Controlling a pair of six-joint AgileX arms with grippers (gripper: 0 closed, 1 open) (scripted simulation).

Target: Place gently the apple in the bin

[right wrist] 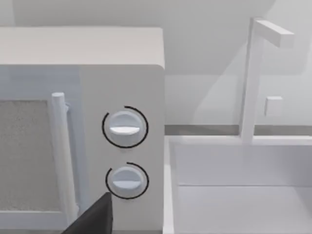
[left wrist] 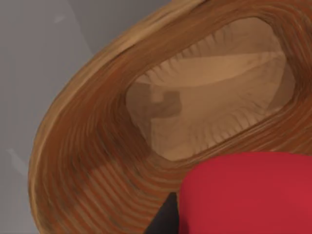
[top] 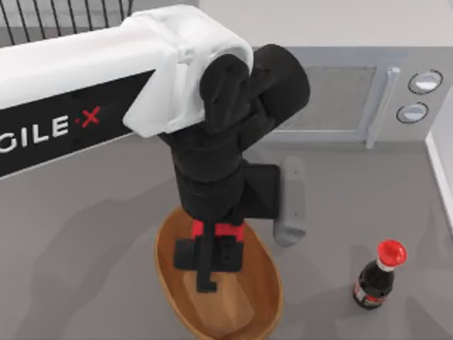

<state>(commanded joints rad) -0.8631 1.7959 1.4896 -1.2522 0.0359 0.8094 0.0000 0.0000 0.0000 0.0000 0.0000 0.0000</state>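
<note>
Over the bin [top: 265, 287], the left gripper [top: 216, 251] points down into the middle of it. Its black fingers [top: 206, 273] reach below the rim, toward the flat bottom. Between them there is a strip of bright red. That is the apple [top: 219, 229], pinched between the fingers. In the left wrist view the apple [left wrist: 248, 192] is big, smooth and red, and it hangs above the pale floor of the bin [left wrist: 87, 161]. It does not touch the floor yet, as far as I can tell.

So the job looks nearly done. The apple is picked up and brought over the bin. What is left, I think, is to go down a little more, let go softly, and pull the arm away.

The apple is round and shiny. It could roll if it drops from high up. The bin is oval and brown, like woven wicker. Its walls have many thin ribs and slope down to a lighter, flat bottom.

The left arm [top: 85, 78] is white with black parts near the hand.

Near the bin, to the right, stands a dark bottle [top: 379, 276] with a red cap. It is well apart from the bin. At the back sits a grey microwave [top: 340, 95] with two round knobs [top: 419, 95]. The right wrist view looks at the microwave [right wrist: 122, 146] and a white sink [right wrist: 239, 185] beside it, so the right arm is parked off to the side. A dark bit of the right gripper [right wrist: 92, 219] peeks in, and I cannot tell how it is set.
</note>
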